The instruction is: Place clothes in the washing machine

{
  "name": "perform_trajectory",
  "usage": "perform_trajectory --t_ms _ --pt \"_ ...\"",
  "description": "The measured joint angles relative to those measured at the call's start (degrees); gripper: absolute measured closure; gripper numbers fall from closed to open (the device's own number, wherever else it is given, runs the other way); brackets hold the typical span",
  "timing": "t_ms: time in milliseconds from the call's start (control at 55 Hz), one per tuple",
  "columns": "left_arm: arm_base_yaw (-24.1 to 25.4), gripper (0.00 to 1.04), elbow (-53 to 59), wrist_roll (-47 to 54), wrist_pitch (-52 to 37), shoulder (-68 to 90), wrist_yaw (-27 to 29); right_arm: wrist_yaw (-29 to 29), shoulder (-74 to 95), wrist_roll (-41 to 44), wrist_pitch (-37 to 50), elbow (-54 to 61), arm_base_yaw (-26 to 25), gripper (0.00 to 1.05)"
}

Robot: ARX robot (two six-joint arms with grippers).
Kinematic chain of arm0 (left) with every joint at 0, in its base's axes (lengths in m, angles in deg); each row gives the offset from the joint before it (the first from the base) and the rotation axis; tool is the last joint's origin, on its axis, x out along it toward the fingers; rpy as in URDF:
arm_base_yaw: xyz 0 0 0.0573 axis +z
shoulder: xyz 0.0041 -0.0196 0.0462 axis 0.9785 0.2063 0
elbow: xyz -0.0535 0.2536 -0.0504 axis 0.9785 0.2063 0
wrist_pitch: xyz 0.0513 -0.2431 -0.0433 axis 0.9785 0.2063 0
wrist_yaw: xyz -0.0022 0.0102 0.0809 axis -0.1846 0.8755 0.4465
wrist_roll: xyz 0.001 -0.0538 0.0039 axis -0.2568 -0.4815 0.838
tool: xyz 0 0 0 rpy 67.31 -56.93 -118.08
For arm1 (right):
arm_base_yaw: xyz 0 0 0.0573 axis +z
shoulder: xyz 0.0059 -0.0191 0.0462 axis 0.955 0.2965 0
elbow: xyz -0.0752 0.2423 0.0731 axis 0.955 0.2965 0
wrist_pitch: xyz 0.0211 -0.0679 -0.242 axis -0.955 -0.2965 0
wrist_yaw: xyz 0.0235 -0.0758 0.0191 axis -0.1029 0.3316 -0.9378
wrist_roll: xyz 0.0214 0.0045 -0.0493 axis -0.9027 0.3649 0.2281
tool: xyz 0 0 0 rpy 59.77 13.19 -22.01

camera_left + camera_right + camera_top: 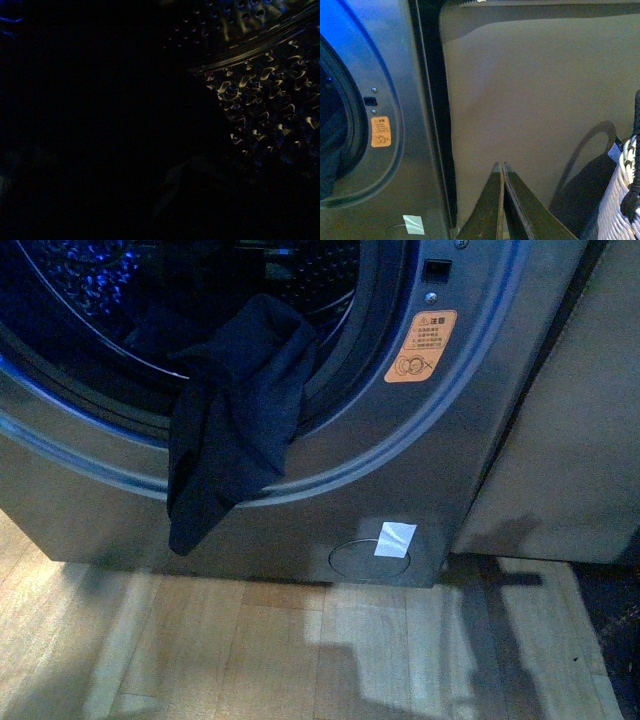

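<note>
Navy clothes (235, 420) hang half in, half out of the washer (400, 490): the upper end lies inside the drum mouth, while the rest drapes over the porthole rim and down the grey front, so I judge the job about half done, with the dangling part left to push in. Their long axis runs nearly vertical, the free end pointing at the floor (300, 660). The right pincer (502, 172) is clenched on nothing beside the beige panel (530, 100); the left wrist view is dark, so I cannot tell that pincer's state.

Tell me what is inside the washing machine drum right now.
Part of the dark navy garment lies inside the washing machine; the rest hangs over the porthole rim. Perforated steel wall shows behind it. The drum's depths are too dark to tell.
</note>
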Motion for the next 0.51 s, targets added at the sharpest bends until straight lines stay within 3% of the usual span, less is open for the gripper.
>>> perform_trajectory --t_ms 509 --pt "-1.4 0.07 45.9 -1.3 -20.5 -32.2 -3.5 0.0 0.0 0.0 0.0 0.0 0.0 1.02"
